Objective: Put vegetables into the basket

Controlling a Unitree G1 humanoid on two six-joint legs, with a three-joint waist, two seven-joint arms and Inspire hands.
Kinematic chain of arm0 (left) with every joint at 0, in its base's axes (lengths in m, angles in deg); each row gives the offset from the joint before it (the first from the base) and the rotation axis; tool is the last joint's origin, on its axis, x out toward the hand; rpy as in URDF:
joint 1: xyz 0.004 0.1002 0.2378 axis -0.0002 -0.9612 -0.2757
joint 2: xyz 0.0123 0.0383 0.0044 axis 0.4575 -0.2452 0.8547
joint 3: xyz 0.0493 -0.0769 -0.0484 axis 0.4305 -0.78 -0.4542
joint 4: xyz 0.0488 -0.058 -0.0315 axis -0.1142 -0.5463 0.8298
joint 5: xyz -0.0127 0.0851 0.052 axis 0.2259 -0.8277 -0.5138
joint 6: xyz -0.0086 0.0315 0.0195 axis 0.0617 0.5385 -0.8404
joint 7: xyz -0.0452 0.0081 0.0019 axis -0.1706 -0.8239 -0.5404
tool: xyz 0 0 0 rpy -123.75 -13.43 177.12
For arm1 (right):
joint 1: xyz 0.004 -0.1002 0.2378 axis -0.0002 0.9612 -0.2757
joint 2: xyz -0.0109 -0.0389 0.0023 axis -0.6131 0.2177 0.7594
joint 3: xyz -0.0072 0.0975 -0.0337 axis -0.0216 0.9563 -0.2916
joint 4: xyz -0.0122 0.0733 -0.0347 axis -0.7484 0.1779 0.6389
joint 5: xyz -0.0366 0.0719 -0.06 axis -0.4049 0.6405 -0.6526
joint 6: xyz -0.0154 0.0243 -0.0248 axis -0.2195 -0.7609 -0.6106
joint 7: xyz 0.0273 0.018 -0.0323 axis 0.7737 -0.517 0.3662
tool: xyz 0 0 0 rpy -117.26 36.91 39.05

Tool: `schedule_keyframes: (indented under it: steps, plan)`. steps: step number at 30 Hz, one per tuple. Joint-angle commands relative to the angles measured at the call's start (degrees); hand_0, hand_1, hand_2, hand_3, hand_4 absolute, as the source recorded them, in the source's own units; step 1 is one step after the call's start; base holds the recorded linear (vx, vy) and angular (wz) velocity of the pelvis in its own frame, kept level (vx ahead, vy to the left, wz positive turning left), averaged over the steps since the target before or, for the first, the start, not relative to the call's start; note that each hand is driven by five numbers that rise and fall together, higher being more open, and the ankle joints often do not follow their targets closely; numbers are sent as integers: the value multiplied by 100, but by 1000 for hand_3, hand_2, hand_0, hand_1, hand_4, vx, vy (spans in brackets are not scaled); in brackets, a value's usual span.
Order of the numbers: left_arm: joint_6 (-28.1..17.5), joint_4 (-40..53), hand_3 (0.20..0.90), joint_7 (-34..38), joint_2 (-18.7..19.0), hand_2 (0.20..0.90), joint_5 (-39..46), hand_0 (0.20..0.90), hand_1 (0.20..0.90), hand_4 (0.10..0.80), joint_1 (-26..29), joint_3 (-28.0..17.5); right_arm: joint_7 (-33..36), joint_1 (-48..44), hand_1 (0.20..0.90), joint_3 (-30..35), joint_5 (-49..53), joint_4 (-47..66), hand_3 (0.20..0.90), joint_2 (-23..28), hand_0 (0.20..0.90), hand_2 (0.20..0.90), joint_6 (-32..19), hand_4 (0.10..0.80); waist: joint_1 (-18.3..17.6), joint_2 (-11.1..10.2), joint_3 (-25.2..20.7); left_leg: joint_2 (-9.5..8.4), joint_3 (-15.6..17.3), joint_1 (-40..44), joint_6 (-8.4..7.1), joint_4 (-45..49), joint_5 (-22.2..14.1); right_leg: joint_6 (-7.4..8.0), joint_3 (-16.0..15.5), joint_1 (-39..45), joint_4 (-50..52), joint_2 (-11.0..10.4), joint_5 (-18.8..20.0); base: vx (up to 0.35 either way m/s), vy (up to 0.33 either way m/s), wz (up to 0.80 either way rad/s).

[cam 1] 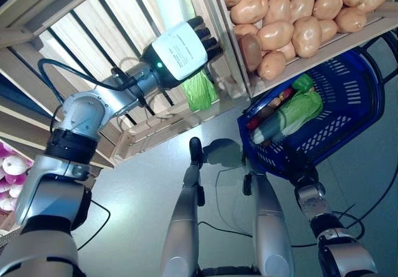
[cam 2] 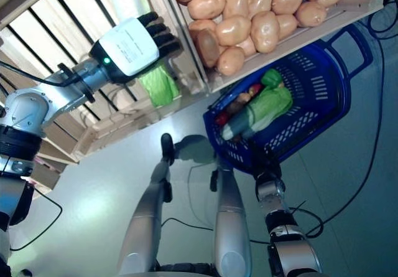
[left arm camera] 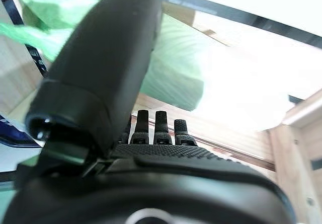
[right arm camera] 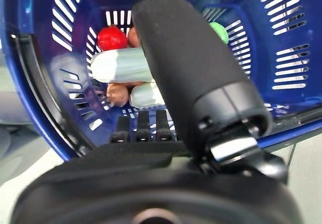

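Glossy plastic basket point(cam 1: 348, 96), wooden shelf point(cam 1: 155, 131)

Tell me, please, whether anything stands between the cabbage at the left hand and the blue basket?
The wooden shelf's upright rises between the napa cabbage at the left hand and the blue basket, which is by the right hand below the potatoes. Below the shelf's front edge, nothing visible blocks the way.

Slatted wooden shelves point(cam 1: 93, 28) of pale timber rise at an angle above a smooth grey floor point(cam 1: 143, 190). A wooden divider point(cam 1: 217, 34) separates the slatted bay from the neighbouring tray. At the far left edge, a lower shelf holds a small cluster of pink-and-white bulbs point(cam 1: 9, 171), partly cut off.
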Motion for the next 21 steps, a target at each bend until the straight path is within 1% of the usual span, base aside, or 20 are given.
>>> schedule_keyframes:
  steps: [1,3,6,8,9,10,11,16,20,21]
  plan:
    - [-86,-30,900,453,-26,900,-21,900,900,800,874,-188,103,213,900,-78,154,237,900,130,900,900,-54,800,47,-150,-23,-176,220,-457,-166,400,-204,90,-64,189,-513,323,500,0,0,0]
    - [-6,-43,900,443,-49,900,-33,900,900,800,867,-141,143,212,900,-107,173,262,900,131,900,900,-63,800,42,-155,-23,-170,216,-462,-173,414,-245,93,-51,182,-498,336,464,16,4,0]
    - [483,-67,900,442,-76,900,60,900,900,800,837,-103,226,217,900,-138,186,354,900,146,900,900,-77,800,32,-174,-23,-168,213,-543,-166,424,-200,78,-46,113,-491,345,494,10,3,0]
    - [557,-147,900,485,-93,900,7,900,900,800,790,-116,214,251,900,-143,190,356,900,155,900,900,-87,800,31,-187,-23,-160,213,-531,-174,450,-250,82,-52,121,-458,348,445,16,4,0]
    - [705,-243,632,541,-119,632,-26,632,632,621,747,-121,255,248,900,-122,167,377,900,142,900,900,-83,800,23,-199,-23,-160,195,-561,-182,471,-253,81,-39,92,-436,352,447,0,0,0]
    - [851,-309,399,653,-139,399,-35,399,399,466,707,-111,286,258,900,-112,157,409,900,131,900,900,-88,800,22,-209,-23,-156,188,-585,-180,479,-247,78,-35,72,-424,359,450,0,0,0]
    - [853,-371,300,691,-139,300,-60,300,300,400,711,-108,296,264,900,-120,172,431,900,128,900,900,-92,800,28,-224,-23,-142,195,-578,-176,453,-248,79,-38,82,-428,363,429,0,0,0]
    - [1099,-701,300,1198,-85,300,-89,300,300,400,566,-52,288,304,900,-107,161,497,900,150,900,900,-93,800,52,-284,-23,-139,155,-628,-176,455,-220,68,-38,52,-437,381,461,0,0,0]
    - [1300,-1258,300,2000,40,300,-42,300,300,400,449,65,367,249,900,-127,203,583,900,171,900,900,-72,800,94,-336,-23,-130,142,-618,-169,462,-214,71,-84,76,-432,373,468,-7,-17,0]
    - [1373,-1459,300,2290,85,300,-21,300,300,400,408,163,391,230,900,-135,208,599,900,178,900,900,-69,800,103,-341,-23,-127,136,-618,-171,465,-211,73,-99,83,-435,363,473,0,0,0]
